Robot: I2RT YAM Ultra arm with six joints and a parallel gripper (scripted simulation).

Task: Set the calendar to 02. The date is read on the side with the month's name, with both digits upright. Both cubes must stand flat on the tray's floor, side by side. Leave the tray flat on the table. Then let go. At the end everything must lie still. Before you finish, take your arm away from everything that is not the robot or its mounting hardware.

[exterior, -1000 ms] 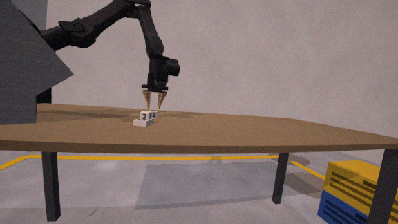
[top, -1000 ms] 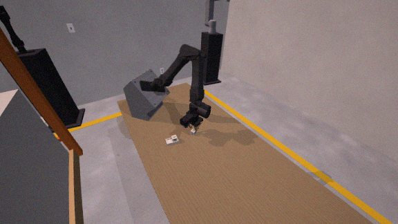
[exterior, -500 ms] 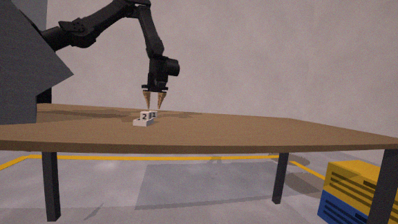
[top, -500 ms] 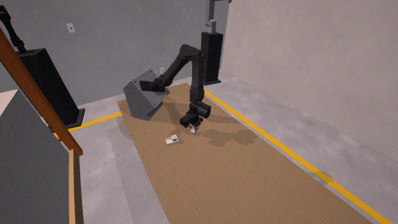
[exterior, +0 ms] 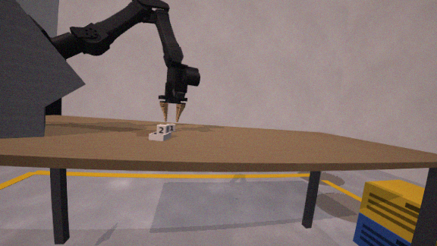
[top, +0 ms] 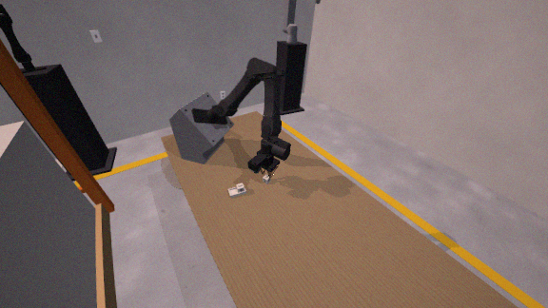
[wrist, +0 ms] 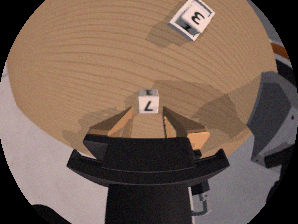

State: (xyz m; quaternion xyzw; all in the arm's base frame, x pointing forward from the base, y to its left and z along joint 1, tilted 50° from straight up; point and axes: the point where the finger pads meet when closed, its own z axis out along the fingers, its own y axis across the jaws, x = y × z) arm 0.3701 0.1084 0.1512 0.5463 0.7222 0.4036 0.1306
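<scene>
My tool, part open and empty, hovers above the loose cube, probably for gripping it next.

No clear change visible, top view or exterior view
</scene>
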